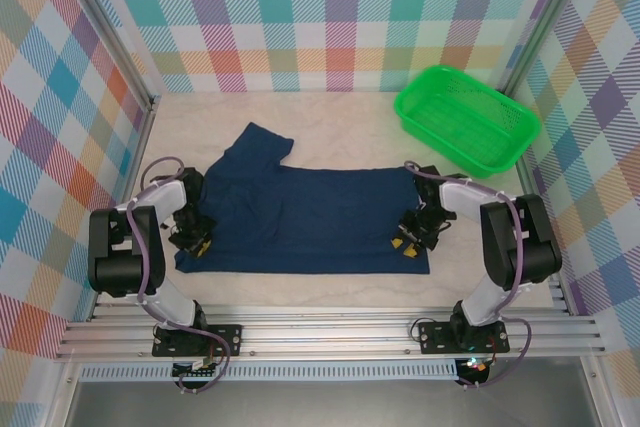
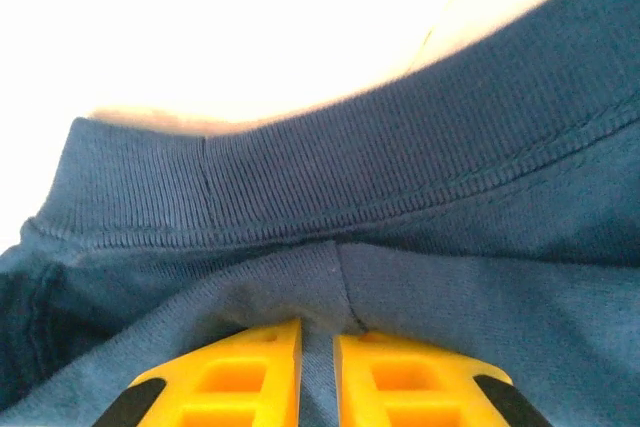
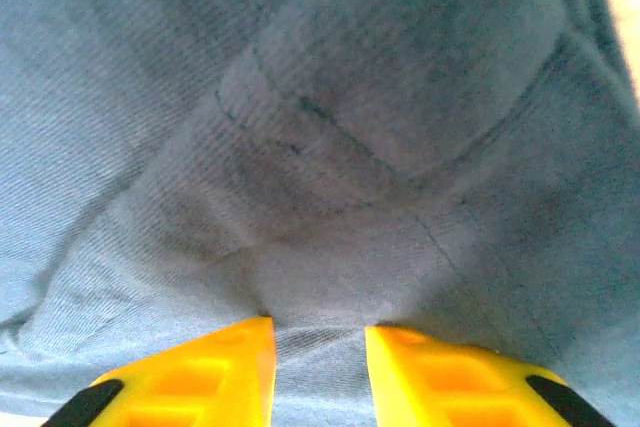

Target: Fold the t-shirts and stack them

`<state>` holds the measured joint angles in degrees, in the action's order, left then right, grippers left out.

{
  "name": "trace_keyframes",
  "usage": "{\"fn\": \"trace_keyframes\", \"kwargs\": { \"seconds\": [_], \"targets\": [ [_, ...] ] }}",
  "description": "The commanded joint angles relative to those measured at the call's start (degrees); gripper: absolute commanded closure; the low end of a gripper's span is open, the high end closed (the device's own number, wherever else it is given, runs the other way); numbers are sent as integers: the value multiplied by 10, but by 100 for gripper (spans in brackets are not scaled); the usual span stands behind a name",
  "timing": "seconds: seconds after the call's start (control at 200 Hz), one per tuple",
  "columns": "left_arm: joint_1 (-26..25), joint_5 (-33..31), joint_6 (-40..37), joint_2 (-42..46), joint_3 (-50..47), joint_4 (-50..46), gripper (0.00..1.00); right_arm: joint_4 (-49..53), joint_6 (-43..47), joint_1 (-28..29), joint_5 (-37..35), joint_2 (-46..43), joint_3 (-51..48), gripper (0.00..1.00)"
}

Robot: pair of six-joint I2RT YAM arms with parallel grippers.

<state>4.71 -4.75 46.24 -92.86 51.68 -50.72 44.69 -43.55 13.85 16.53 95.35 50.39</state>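
On the table [image 1: 330, 112], centre of the overhead view: navy t-shirt [image 1: 310, 217], spread sideways, print not in sight, one sleeve poking toward the upper left.
Left gripper [image 1: 192, 237]: down at the shirt's left edge, lower left of the frame; fingers pressed nearly together, nipping a thin fold of cloth just below the ribbed collar [image 2: 300, 177].
Right gripper [image 1: 410, 239]: down at the shirt's lower right corner; fingers set a little wider, resting part open on the cloth, not yet pinching it.
Reason for the two hand placements: probably to take the near long edge at both ends at once, so that the cloth lifts level and folds toward the far edge without skewing.
Green basket [image 1: 467, 119]: upper right, well apart from the shirt; likely parked clear of the folding area.
Step in hand: gripping for a fold, by the look of it; stack not yet begun.
Risk: thin nip on the left may slip free under the shirt's weight.
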Motion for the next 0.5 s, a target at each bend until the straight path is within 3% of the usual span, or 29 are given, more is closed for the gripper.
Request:
{"fn": "trace_keyframes", "kwargs": {
  "seconds": [0.0,0.495],
  "targets": [
    [10,-66,-27,-9,0,5,84,40,-9,-1,-65,24,-1,70],
    [23,-128,6,32,-52,-41,80,101,-11,44,-31,9,7,67]
  ]
}}
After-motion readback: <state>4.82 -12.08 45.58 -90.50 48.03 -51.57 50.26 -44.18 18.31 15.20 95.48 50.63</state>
